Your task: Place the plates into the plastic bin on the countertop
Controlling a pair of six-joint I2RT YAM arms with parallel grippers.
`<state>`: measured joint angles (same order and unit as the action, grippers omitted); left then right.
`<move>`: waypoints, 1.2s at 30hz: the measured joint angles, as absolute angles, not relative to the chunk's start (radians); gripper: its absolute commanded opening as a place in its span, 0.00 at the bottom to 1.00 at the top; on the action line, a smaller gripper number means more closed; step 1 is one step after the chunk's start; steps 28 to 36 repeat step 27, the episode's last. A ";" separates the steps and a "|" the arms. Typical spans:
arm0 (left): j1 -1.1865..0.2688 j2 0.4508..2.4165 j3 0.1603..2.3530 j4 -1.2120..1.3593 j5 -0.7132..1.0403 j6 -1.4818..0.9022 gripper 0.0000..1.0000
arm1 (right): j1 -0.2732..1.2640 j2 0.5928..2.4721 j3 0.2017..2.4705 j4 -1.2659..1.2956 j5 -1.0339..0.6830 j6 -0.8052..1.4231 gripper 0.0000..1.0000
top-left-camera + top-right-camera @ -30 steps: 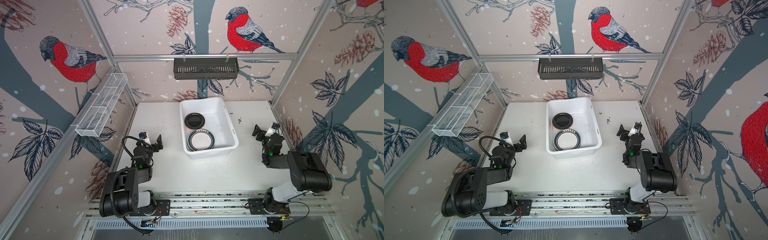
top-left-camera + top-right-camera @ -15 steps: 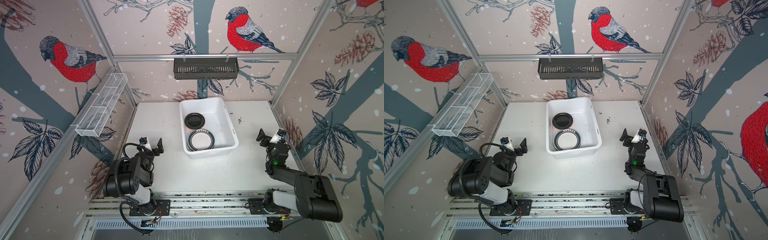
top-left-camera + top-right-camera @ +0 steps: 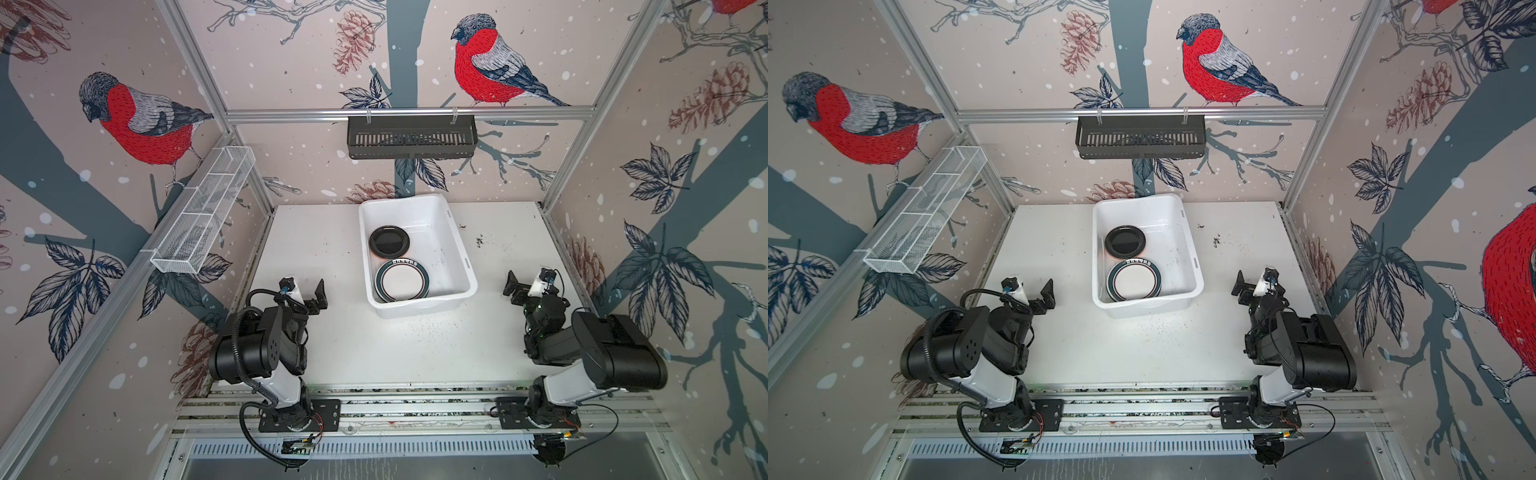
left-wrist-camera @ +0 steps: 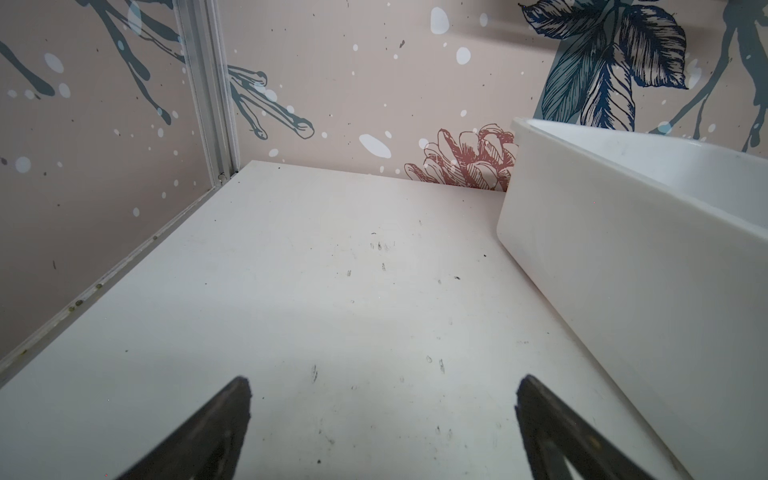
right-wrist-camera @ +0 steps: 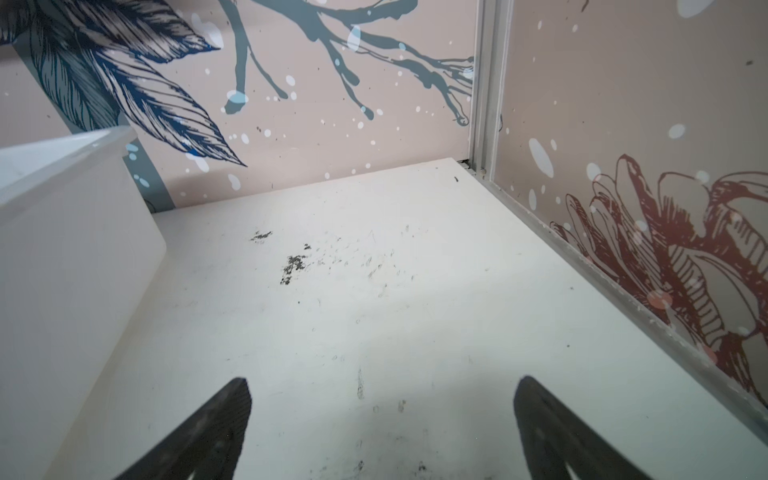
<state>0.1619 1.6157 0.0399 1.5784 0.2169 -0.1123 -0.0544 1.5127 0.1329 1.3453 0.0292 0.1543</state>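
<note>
Pulled back, left fingers (image 4: 212,436) and right fingers (image 5: 552,436) hang spread, empty; swinging wide, we risk clipping the plastic bin (image 3: 419,307).

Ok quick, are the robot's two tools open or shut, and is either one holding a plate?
Left tool: open, holding nothing.
Right tool: open, holding nothing.
</note>
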 measured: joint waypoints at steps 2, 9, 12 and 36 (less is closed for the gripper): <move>0.162 1.616 0.041 1.581 0.217 -0.112 0.99 | -0.041 1.507 0.183 1.326 0.047 0.147 1.00; 0.162 1.616 0.041 1.581 0.223 -0.112 0.99 | 0.010 1.530 0.195 1.310 0.114 0.102 0.99; 0.162 1.615 0.041 1.581 0.232 -0.112 0.99 | 0.012 1.531 0.195 1.309 0.130 0.098 0.99; 0.162 1.608 0.056 1.587 0.243 -0.109 0.99 | 0.013 1.531 0.195 1.309 0.138 0.089 0.99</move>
